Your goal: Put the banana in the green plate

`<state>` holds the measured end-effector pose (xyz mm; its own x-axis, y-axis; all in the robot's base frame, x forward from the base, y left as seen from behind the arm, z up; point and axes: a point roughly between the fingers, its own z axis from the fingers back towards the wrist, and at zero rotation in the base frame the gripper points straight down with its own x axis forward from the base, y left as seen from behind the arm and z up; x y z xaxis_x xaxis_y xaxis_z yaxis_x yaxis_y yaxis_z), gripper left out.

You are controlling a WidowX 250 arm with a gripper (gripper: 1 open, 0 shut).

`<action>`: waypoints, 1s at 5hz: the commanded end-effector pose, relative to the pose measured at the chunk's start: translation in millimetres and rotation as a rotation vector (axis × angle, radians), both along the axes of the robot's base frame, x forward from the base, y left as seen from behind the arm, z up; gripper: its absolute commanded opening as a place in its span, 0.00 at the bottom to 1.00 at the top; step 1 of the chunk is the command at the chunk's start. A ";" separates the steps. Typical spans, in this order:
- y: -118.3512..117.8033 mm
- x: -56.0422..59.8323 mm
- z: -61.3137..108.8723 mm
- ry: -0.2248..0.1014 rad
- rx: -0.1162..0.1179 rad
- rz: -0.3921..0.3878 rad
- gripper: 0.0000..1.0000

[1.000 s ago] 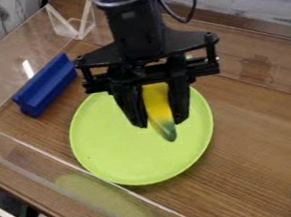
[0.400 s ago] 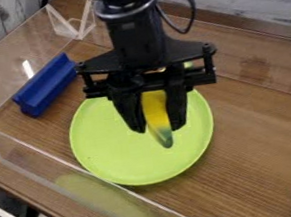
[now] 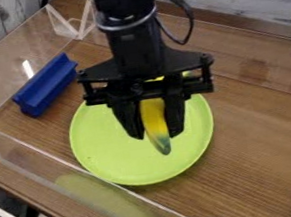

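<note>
My black gripper (image 3: 153,120) points straight down over the green plate (image 3: 102,146) and is shut on the banana (image 3: 156,127). The yellow banana hangs upright between the two fingers, its greenish tip just above or touching the plate's surface near the middle; which of the two I cannot tell. The plate is large, round and lime green and lies flat on the wooden table. The gripper's body hides the top of the banana and the plate's far rim.
A blue rectangular block (image 3: 44,82) lies on the table to the left behind the plate. Clear plastic walls (image 3: 21,162) enclose the work area at the front and sides. Wooden tabletop (image 3: 260,85) shows to the right of the plate.
The gripper with the banana has sunk slightly toward the plate and shifted a little to the left. The grip stays shut.
</note>
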<state>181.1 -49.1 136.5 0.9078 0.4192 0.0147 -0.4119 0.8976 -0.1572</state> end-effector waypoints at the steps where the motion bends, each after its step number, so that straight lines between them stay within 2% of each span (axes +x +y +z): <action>1: 3.3 3.7 1.9 -0.024 0.003 0.010 0.00; 5: 10.0 7.8 3.1 -0.025 0.002 -0.016 0.00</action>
<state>180.9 -39.7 130.1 0.9169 0.3990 0.0054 -0.3939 0.9074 -0.1467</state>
